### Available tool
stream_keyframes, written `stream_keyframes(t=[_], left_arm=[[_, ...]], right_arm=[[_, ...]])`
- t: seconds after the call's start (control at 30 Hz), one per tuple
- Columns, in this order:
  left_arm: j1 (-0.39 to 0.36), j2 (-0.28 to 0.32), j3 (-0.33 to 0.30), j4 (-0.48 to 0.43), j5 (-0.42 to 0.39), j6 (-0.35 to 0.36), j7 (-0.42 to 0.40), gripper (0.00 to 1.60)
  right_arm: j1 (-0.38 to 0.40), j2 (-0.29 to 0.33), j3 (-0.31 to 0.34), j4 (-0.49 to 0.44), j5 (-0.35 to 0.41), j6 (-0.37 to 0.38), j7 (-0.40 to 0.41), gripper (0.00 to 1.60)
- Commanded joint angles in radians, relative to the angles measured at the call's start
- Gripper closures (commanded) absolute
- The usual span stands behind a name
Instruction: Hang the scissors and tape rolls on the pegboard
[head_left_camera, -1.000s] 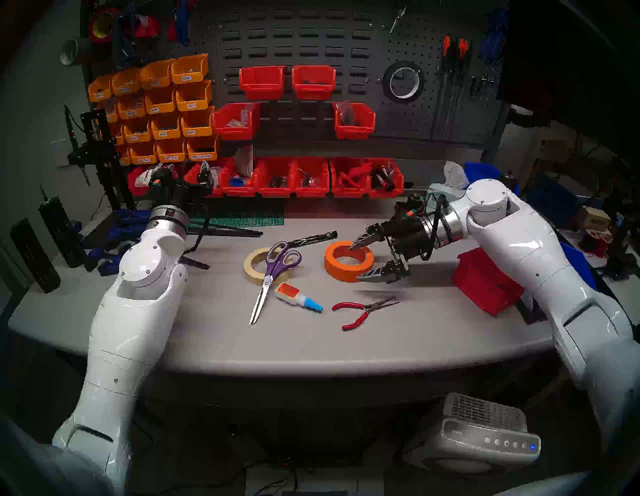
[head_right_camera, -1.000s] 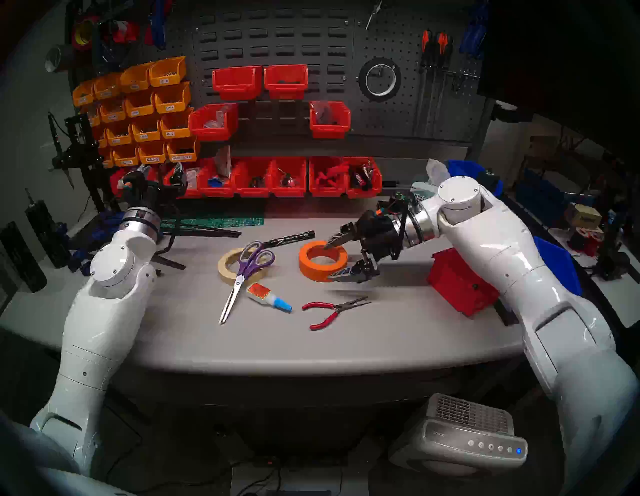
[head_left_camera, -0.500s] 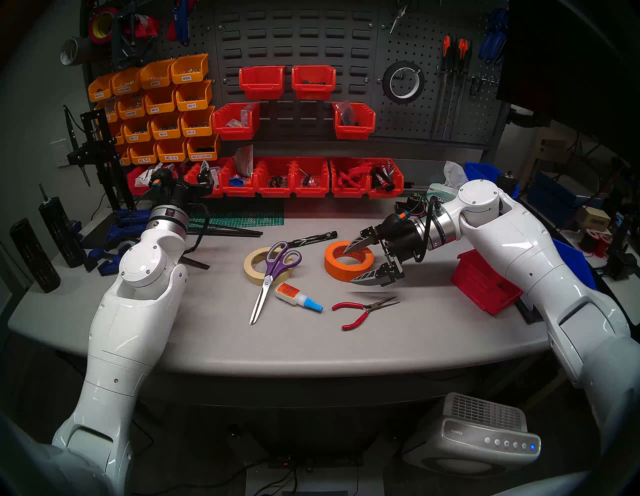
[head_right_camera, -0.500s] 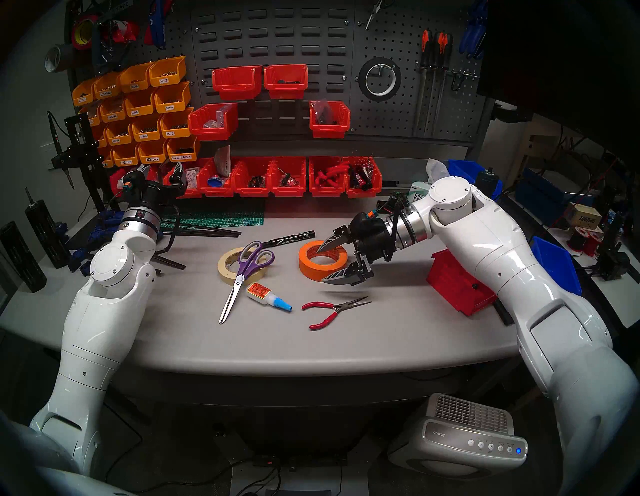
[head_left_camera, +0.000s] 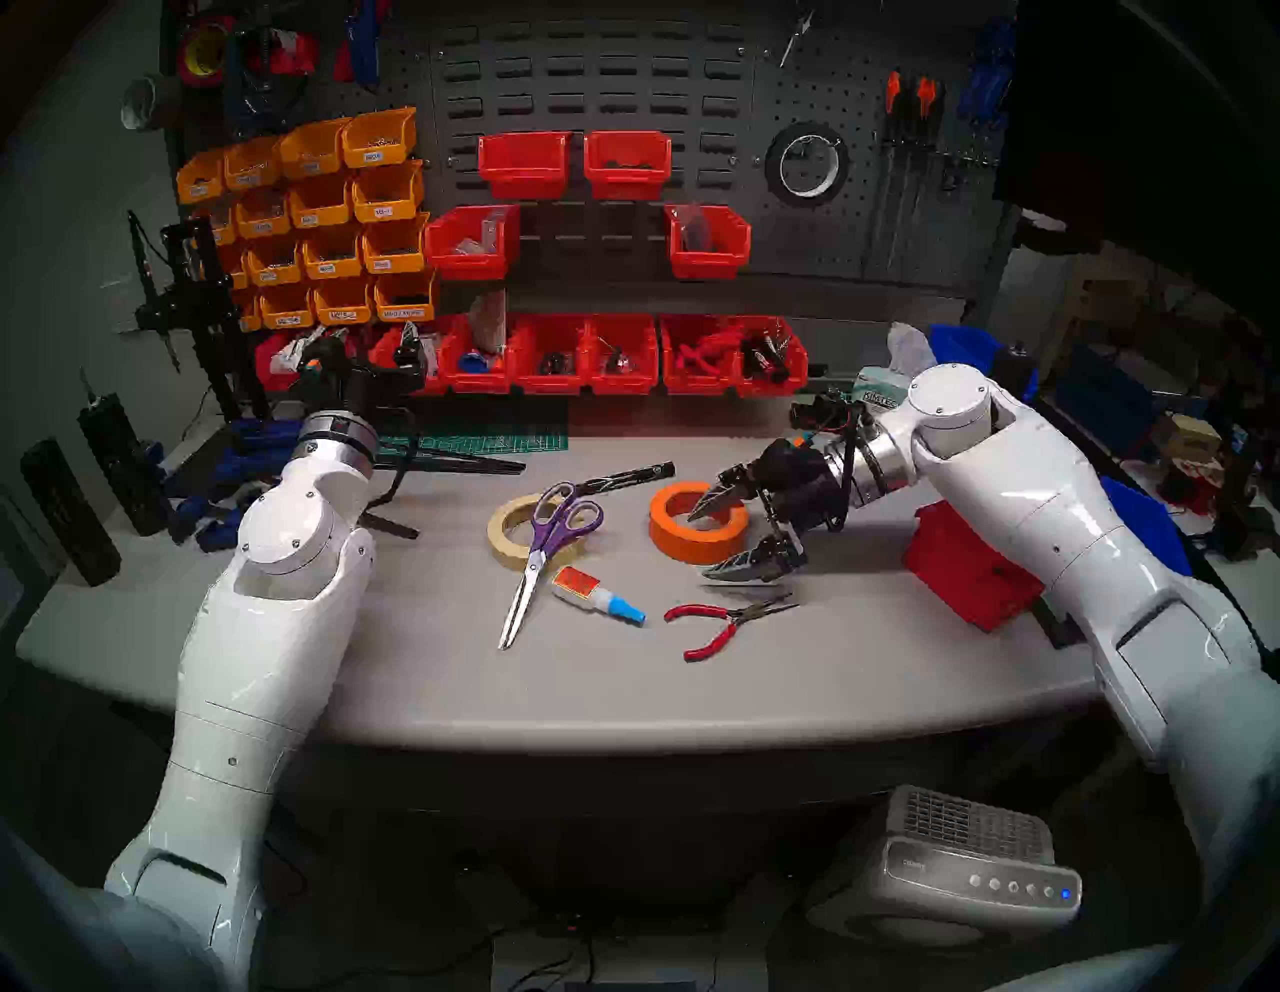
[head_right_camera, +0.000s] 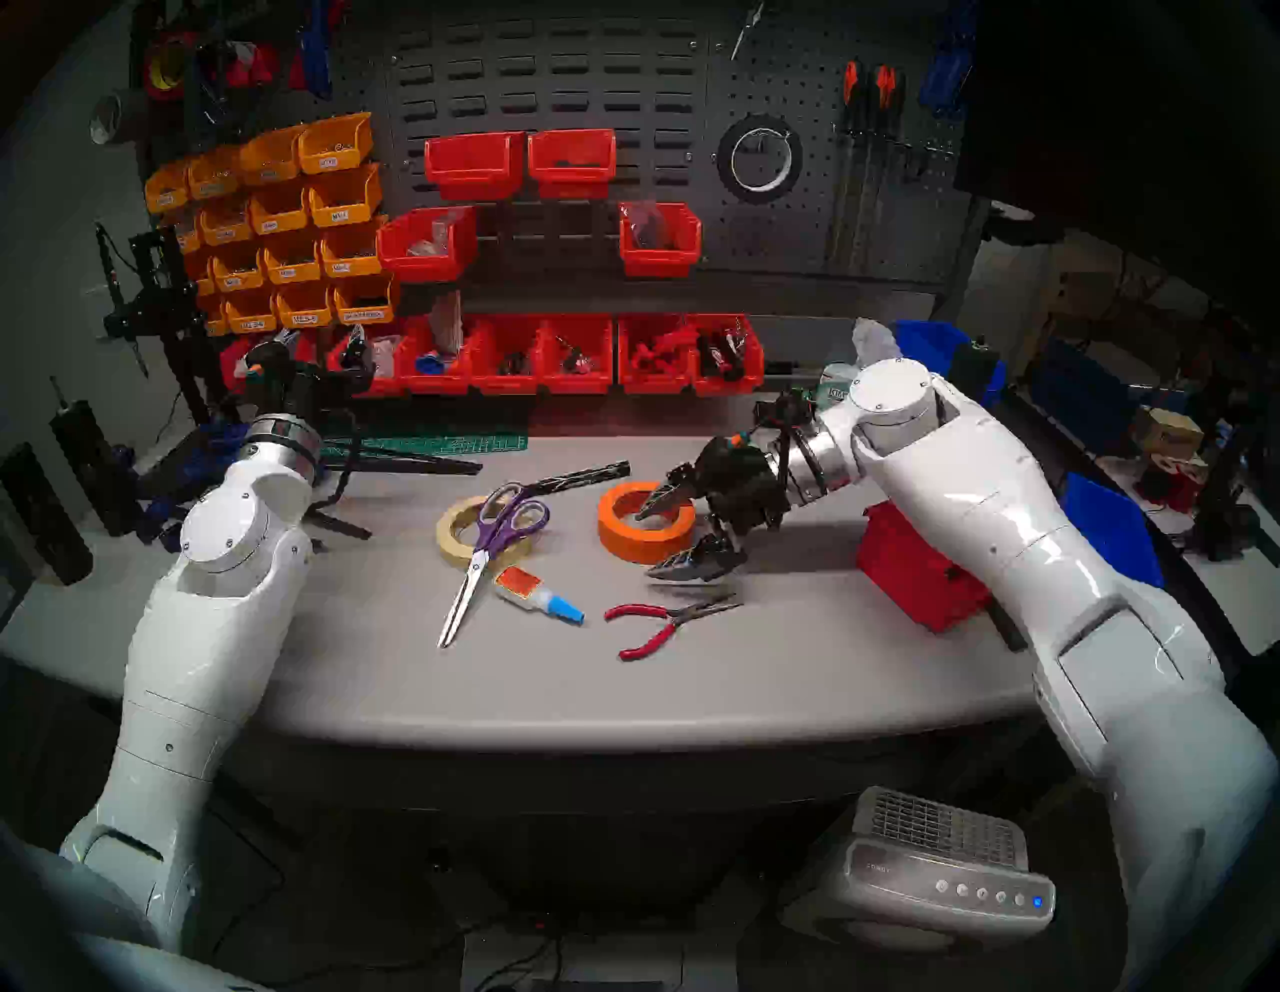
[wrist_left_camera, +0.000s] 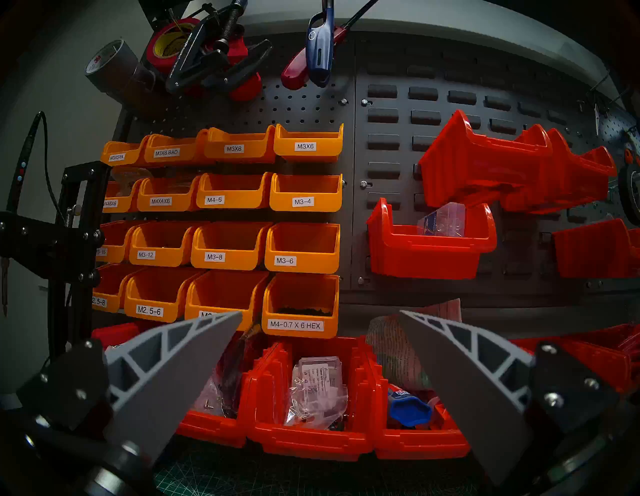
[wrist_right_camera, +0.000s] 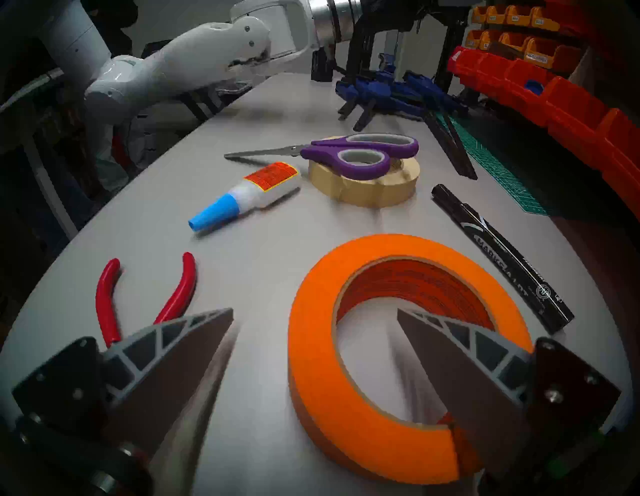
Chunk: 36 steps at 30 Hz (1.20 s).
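Two pincers frame our workbench: the right pincer (head_left_camera: 706, 544) straddles the wall of the orange tape roll (head_left_camera: 698, 523), one finger dipped inside the ring, the other outside toward the red-handled pliers (head_left_camera: 720, 620), its jaws spread wide and not clamped on the roll. That roll lies flat on the grey counter (head_left_camera: 623, 686). To its left we see the cream masking-tape roll (head_left_camera: 509, 533), also flat, with the purple-handled scissors (head_left_camera: 544, 554) resting across it, handles on the roll and blades pointing toward the counter's front edge. A glue bottle (head_left_camera: 596, 596) lies just beside the blades, and a black marker (head_left_camera: 627, 476) sits behind the two rolls. The black tape roll (head_left_camera: 807, 165) already hangs on a hook on the dark pegboard (head_left_camera: 852, 228), near the orange-and-black-handled tools (head_left_camera: 911, 104). Our left pincer (wrist_left_camera: 320, 313) hangs apart at the counter's far left, jaws open and empty, facing the orange bins (wrist_left_camera: 235, 221) and red bins (wrist_left_camera: 311, 415).
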Motion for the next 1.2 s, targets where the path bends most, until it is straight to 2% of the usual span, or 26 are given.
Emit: stream_keyframes(t=[0.0, 0.17, 0.2, 0.23, 0.27, 0.3, 0.6, 0.8, 1.17], left_arm=[[-0.034, 0.0, -0.009, -0.029, 0.002, -0.015, 0.002, 0.0], [-0.034, 0.0, -0.009, -0.029, 0.002, -0.015, 0.002, 0.0], [-0.034, 0.0, -0.009, -0.029, 0.002, -0.015, 0.002, 0.0], [-0.034, 0.0, -0.009, -0.029, 0.002, -0.015, 0.002, 0.0], [-0.034, 0.0, -0.009, -0.029, 0.002, -0.015, 0.002, 0.0], [-0.034, 0.0, -0.009, -0.029, 0.002, -0.015, 0.002, 0.0], [-0.034, 0.0, -0.009, -0.029, 0.002, -0.015, 0.002, 0.0], [-0.034, 0.0, -0.009, -0.029, 0.002, -0.015, 0.002, 0.0], [-0.034, 0.0, -0.009, -0.029, 0.001, -0.015, 0.002, 0.0]], right_arm=[[0.048, 0.011, -0.004, -0.006, 0.01, -0.01, -0.002, 0.0], [0.054, 0.015, -0.014, -0.008, 0.013, -0.016, -0.002, 0.0], [0.055, 0.016, -0.015, -0.008, 0.015, -0.017, -0.002, 0.54], [0.055, 0.016, -0.015, -0.008, 0.015, -0.017, -0.002, 0.54], [0.055, 0.017, -0.015, -0.008, 0.016, -0.018, -0.002, 0.95], [0.056, 0.017, -0.016, -0.008, 0.018, -0.019, -0.002, 1.6], [0.056, 0.022, -0.016, -0.009, 0.031, -0.025, -0.002, 1.6], [0.03, 0.027, 0.007, -0.025, 0.06, -0.035, -0.002, 1.6], [-0.065, 0.039, 0.088, -0.085, 0.128, -0.059, -0.146, 1.6]])
